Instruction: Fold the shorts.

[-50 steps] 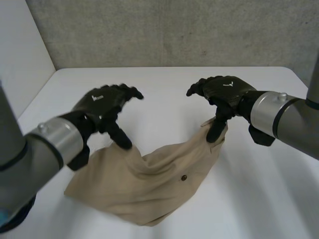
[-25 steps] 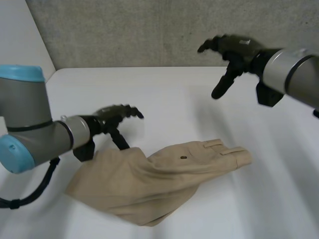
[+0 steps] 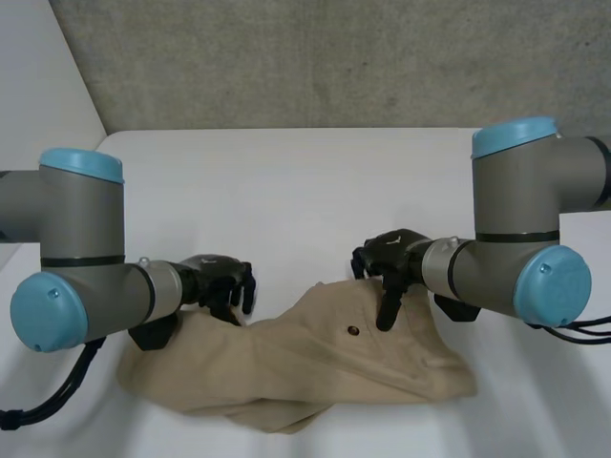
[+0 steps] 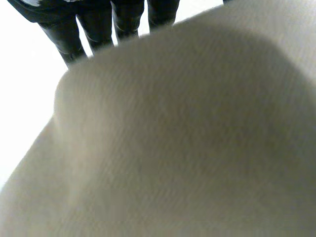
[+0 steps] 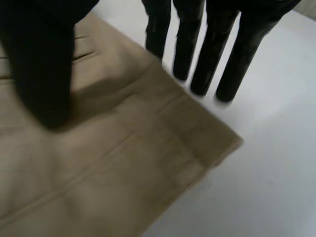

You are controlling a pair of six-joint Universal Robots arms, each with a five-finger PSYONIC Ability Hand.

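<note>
The tan shorts (image 3: 315, 367) lie rumpled on the white surface (image 3: 286, 181) below a grey wall (image 3: 334, 57). The left hand (image 3: 215, 277) meets their left edge, fingers (image 4: 94, 29) half curled. The right hand (image 3: 389, 258), unclenched, sets its thumb on the waistband corner.

A pair of tan woven-cotton shorts (image 3: 286, 367) is laid crumpled on the white table (image 3: 305, 172), spread across its 6 o'clock part from 9 towards 3 o'clock. The 9 o'clock end is bunched into soft folds, with a rounded lobe drooping towards 6 o'clock, while the 3 o'clock end is spread flatter. A small dark round button (image 3: 353, 330) is seen near the middle, and the stitched waistband (image 5: 163, 143) is laid flat on the table, one corner exposed.
</note>
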